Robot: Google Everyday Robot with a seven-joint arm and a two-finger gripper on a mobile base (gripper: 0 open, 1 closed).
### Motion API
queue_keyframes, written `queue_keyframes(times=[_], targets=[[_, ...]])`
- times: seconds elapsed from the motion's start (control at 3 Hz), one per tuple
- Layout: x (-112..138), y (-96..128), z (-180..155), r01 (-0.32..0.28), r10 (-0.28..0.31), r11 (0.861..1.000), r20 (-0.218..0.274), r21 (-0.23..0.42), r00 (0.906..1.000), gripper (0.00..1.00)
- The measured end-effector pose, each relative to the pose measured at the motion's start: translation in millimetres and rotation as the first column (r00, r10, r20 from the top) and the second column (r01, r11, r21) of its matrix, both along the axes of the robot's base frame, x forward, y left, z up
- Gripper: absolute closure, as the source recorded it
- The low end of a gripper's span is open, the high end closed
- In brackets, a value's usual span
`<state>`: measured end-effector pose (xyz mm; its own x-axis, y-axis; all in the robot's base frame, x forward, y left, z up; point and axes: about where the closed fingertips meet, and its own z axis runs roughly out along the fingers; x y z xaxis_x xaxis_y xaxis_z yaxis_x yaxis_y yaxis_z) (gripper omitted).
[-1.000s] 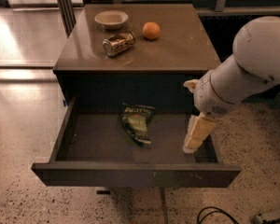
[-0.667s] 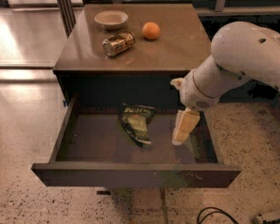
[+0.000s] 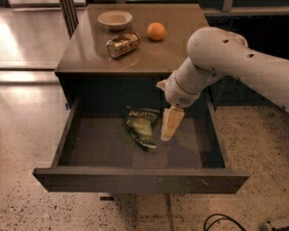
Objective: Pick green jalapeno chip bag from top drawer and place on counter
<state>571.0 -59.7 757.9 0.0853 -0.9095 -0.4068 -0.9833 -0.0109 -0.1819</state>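
Here we count one open top drawer (image 3: 139, 181), pulled out toward the camera from the dark cabinet, its long plain front panel nearest to us. On its brownish floor lies one green jalapeno chip bag (image 3: 141, 128), crumpled, dark green with white lettering at its upper end and a pale yellowish patch in the middle. It sits about midway across the drawer, closer to the back wall than to the front panel, and it is the only loose thing we see in the drawer.

One white arm (image 3: 241, 66) comes in from the right edge of the view and bends down over the right half of the drawer. At its end, the one cream-coloured gripper (image 3: 169, 129) points downward into the drawer, just beside the bag on its right. We see it as a single pale wedge, but it stands wide. We cannot tell whether it touches the bag; no part of the bag appears to be held by it.

Above the drawer, the brown table (image 3: 178, 52) carries three things, one of each. One shallow pale bowl (image 3: 115, 19) stands near the back edge on the left. One gold-brown can (image 3: 122, 44) lies on its side in front of the bowl. One orange (image 3: 156, 31) rests to the right of both, apart from them. The rest of the table is bare brown surface.

On the speckled floor (image 3: 19, 143) at the lower right, we see one dark cable (image 3: 221, 221) looping into view.
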Motion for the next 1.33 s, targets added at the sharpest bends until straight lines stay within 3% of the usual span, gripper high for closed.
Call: queue_keyframes(times=[0.67, 1.0, 1.33], targets=[[6, 7, -14, -0.012, 0.012, 1.000, 0.006, 0.003, 0.9999, 0.00], [20, 15, -44, -0.027, 0.026, 0.999, 0.030, 0.033, 0.9992, 0.00], [31, 35, -61, -0.061, 0.059, 0.997, 0.050, 0.049, 0.9970, 0.00]])
